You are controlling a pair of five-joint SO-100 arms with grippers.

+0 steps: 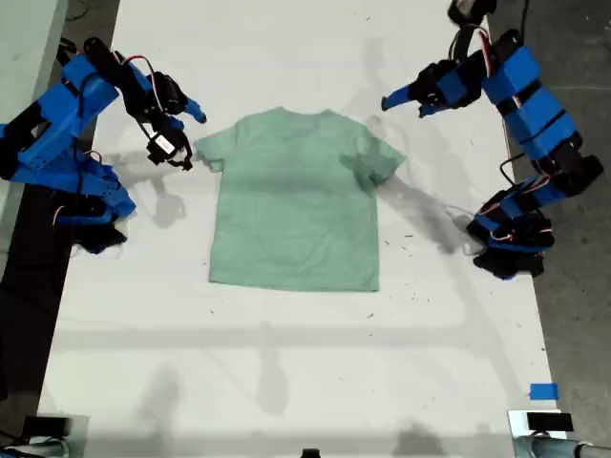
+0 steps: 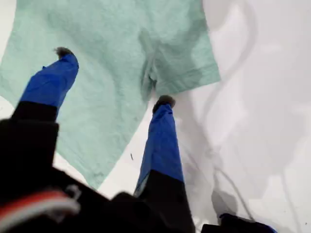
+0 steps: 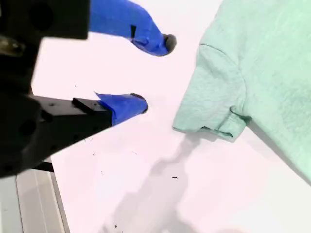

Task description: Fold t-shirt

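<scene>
Hovering over the t-shirt [image 1: 296,200], my first gripper [image 2: 114,77] and second gripper [image 3: 155,73] spread their fingers, holding nothing.

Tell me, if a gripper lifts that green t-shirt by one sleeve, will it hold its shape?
Probably not. The t-shirt lies flat with soft wrinkles and a curled sleeve hem, so it likely droops and bunches. It looks thin, probably light, and might drag across the table.

The t-shirt [image 1: 296,205] is plain pale mint-green — no print. The table [image 1: 286,382] is white. Both arms are bright blue with black parts — a blue tape patch [image 1: 542,391] too.
</scene>
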